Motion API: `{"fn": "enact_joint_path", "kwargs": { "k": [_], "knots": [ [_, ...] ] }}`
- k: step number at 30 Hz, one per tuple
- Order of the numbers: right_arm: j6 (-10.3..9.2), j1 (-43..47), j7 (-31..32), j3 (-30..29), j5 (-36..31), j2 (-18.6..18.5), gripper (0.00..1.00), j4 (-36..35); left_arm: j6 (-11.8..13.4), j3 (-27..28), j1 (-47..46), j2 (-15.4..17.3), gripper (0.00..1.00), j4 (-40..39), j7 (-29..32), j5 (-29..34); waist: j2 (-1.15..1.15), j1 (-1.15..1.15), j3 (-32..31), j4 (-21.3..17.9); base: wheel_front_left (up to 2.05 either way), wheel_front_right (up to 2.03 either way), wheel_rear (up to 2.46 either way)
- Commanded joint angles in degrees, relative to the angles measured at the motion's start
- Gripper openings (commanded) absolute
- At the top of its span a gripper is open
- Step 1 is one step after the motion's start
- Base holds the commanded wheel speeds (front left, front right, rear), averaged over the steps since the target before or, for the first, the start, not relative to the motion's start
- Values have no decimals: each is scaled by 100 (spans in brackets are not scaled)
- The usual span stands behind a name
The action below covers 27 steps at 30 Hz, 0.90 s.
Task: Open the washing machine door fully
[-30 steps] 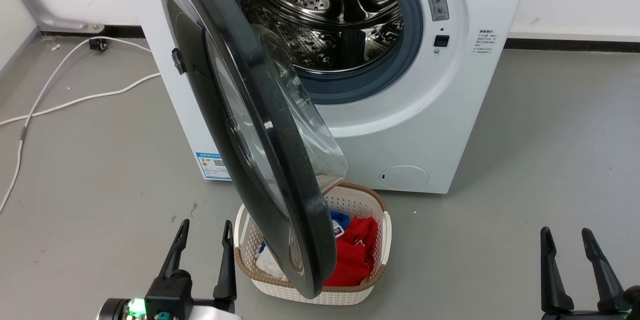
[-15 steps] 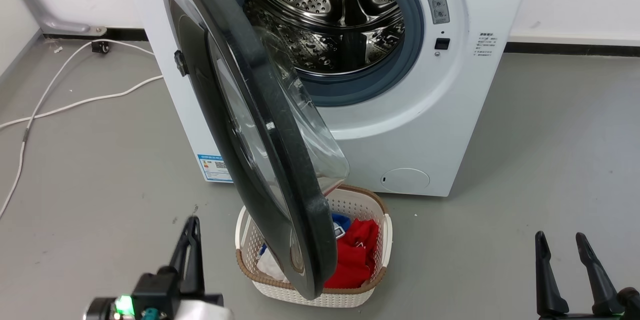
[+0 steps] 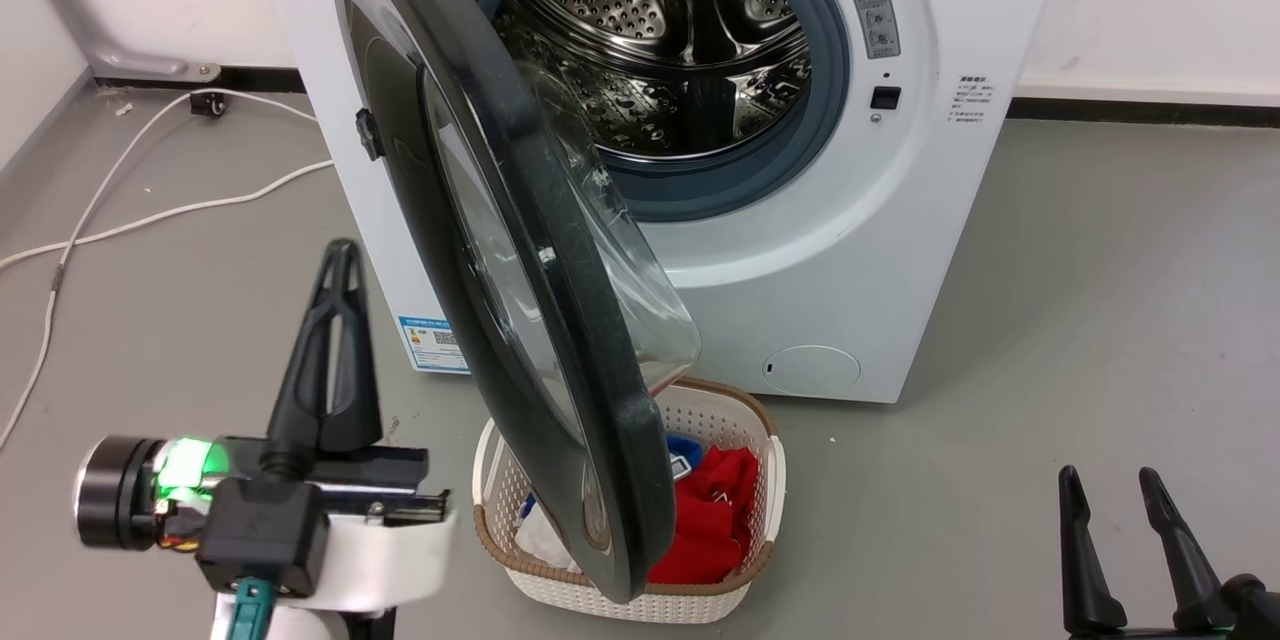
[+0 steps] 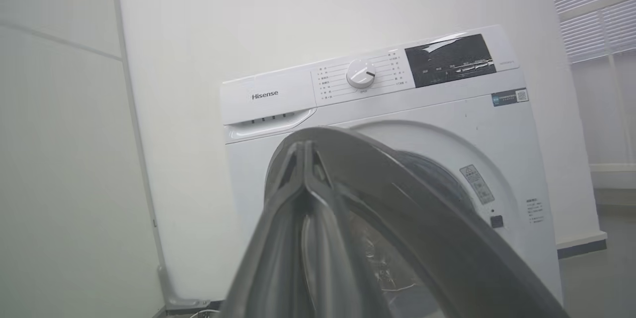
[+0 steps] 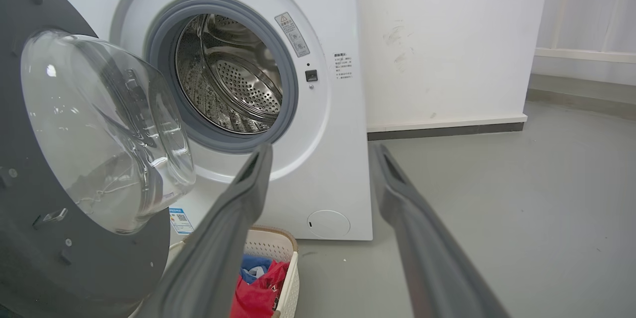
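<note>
The white washing machine (image 3: 800, 260) stands against the wall, its steel drum (image 3: 680, 50) exposed. The washing machine door (image 3: 560, 320), a black disc with a clear glass bowl (image 3: 620, 260), stands about half open, edge-on to me and hinged on the left. My left gripper (image 3: 340, 255) is raised left of the door, apart from it, shut with nothing held. In the left wrist view its fingers (image 4: 303, 146) meet in front of the door's blurred rim (image 4: 447, 238). My right gripper (image 3: 1105, 480) hangs open at the lower right, facing the door's inner side (image 5: 30, 238).
A white laundry basket (image 3: 720, 600) with red and blue clothes sits on the floor right under the door's lower edge. A white cable (image 3: 150, 215) trails over the grey floor at the left. Open floor lies to the right of the machine.
My left gripper has risen, turned and shut its fingers, moving up beside the door's outer face. The door stands at the same angle. The right gripper stays low and open.
</note>
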Motion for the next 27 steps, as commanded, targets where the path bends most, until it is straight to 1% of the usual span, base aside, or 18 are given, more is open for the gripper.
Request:
{"fn": "enact_joint_path", "kwargs": {
  "k": [1, 5, 11, 20, 27],
  "knots": [
    [1, -37, -12, 8, -44, 12, 100, 14, 24, -69, -87, 36, 0, -97, -13, 50, 0, 0, -7, -12, 0, 0, 0],
    [1, -27, -12, 20, -51, 12, 100, 29, 1, -320, -213, 103, 0, -383, -13, 143, 0, 0, -22, -47, 0, 0, 0],
    [0, -34, -12, 32, -54, 12, 100, 53, -204, -943, -358, 156, 0, -576, -13, 279, 0, 0, -17, -78, 0, 0, 0],
    [1, -53, -12, 50, -49, 11, 100, 86, -551, -2022, -446, 21, 0, -408, -13, 324, 0, 0, 15, -122, 0, 0, 0],
    [0, -56, -12, 36, -54, 11, 100, 102, -773, -2760, -301, -45, 0, -157, -13, 289, 0, 0, 51, -162, 0, 0, 0]
  ]
}}
